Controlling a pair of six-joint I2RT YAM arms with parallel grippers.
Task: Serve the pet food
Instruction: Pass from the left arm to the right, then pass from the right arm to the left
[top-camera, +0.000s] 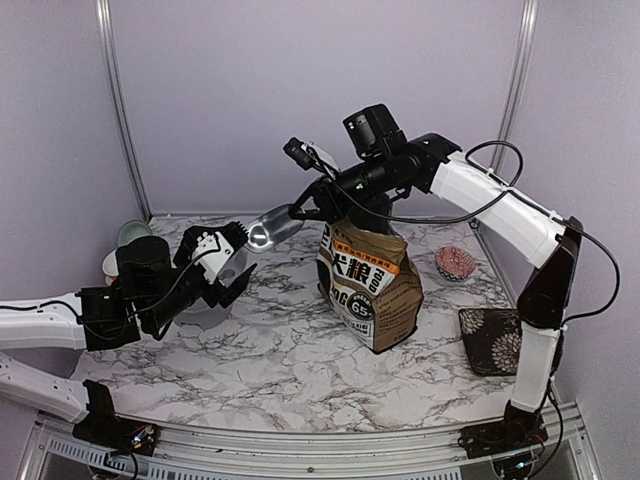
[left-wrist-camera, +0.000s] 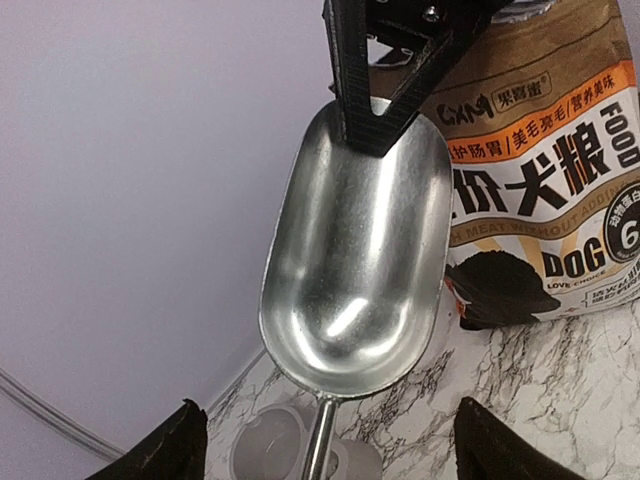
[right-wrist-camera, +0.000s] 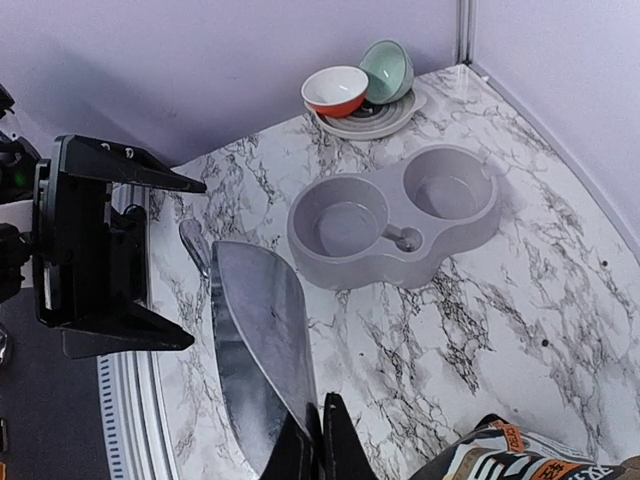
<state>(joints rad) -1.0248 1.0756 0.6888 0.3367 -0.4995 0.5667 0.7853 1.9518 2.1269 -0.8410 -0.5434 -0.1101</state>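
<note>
Polished metal, the scoop (left-wrist-camera: 355, 250) hung in the air over the left half of the marbled table (top-camera: 300, 370), its bowl bare and shiny inside. The right gripper (left-wrist-camera: 372, 130) was pinched tight on the scoop's front rim. The scoop's thin handle pointed toward the left gripper (right-wrist-camera: 195, 265), which stood wide apart, one finger on each side of the handle and neither touching it.

Beneath the left gripper, near the table's left edge, sat a grey double feeder (right-wrist-camera: 370, 270) – both of its wells were bare. In the back left corner a plate (right-wrist-camera: 375, 122) carried an upright orange-and-white bowl (right-wrist-camera: 335, 90) and a green bowl (right-wrist-camera: 388, 68) tipped on its side. The dog-food bag (top-camera: 370, 290) stood upright at mid-table, toward the back edge and just under the right arm. A small red-patterned bowl (top-camera: 454, 263) lay near the back right corner, and a dark floral mat (top-camera: 490, 340) lay against the right edge.

The pet food itself showed in no view – whether it was inside the bag could not be told.
</note>
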